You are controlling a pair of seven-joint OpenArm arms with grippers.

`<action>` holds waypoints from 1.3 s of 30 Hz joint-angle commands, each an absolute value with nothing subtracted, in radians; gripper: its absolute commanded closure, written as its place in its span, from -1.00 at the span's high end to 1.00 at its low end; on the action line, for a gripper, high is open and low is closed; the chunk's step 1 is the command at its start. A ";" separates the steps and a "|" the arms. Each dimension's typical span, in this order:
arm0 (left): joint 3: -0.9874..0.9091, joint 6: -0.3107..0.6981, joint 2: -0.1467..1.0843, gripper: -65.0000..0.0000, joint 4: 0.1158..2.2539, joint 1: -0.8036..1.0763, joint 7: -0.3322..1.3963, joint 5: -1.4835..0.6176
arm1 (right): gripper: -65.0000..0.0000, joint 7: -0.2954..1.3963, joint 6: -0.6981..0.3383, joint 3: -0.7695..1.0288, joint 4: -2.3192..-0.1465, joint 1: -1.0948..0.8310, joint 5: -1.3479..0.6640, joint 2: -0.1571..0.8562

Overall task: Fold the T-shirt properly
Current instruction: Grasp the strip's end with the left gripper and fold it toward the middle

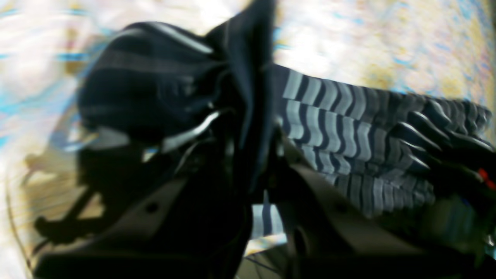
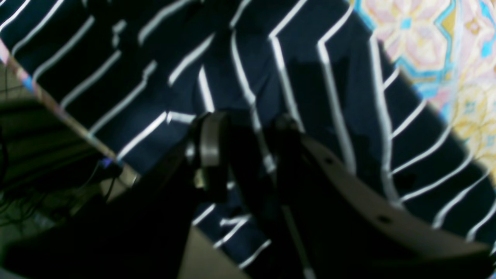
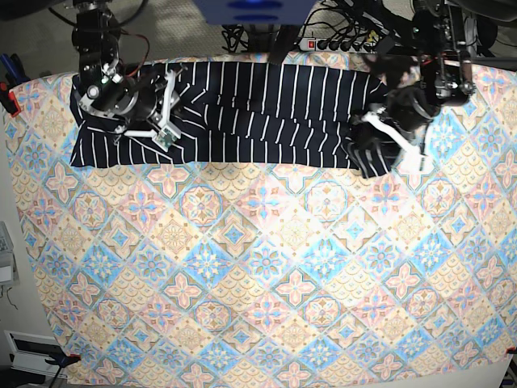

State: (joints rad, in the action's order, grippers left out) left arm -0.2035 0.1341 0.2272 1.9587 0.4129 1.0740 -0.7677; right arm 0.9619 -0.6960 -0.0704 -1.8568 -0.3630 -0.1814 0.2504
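While both arms work at the far edge, the scene reads as follows.

Shirt: the T-shirt (image 3: 258,113) is dark navy with thin white pinstripes. It lies as a long band across the far side of the table, reaching from the far left almost to the far right.

Shirt shape: flat through the middle, creased at the left, with its right end gathered into a rumpled bunch.

Cloth: the tablecloth (image 3: 258,275) has pastel diamond tiles in blue, pink and yellow. It covers the table and lies under the shirt.

Left gripper: the left gripper (image 3: 386,139) is at the shirt's right end. Its wrist view, though blurred, shows the jaws closed tight on a bunched fold of shirt fabric (image 1: 248,97).

Right gripper: the right gripper (image 3: 166,113) is over the shirt's left end. Its wrist view shows the two fingers (image 2: 211,143) partly apart, with striped fabric between and beneath them. Whether they pinch it cannot be told.

Writing: none can be read.
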 commanded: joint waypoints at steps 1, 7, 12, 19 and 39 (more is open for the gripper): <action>-0.171 0.139 0.231 -1.00 1.992 0.417 1.064 -0.782 | -0.59 0.943 -0.698 -0.038 -1.862 -0.355 -0.188 0.260; 0.005 0.139 0.217 -1.00 1.997 0.415 1.055 -0.782 | -0.88 0.943 -0.698 0.085 -1.814 -0.354 -0.186 0.260; 0.114 0.139 0.209 -1.00 1.997 0.397 1.055 -0.777 | -0.88 0.943 -0.698 0.125 -1.808 -0.360 -0.186 0.260; 0.179 0.139 0.166 -1.00 1.991 0.364 1.055 -0.736 | -0.88 0.943 -0.698 0.124 -1.808 -0.363 -0.186 0.260; 0.343 0.139 0.134 -0.38 1.816 0.214 1.064 -0.665 | -0.88 0.943 -0.698 0.124 -1.821 -0.383 -0.188 0.262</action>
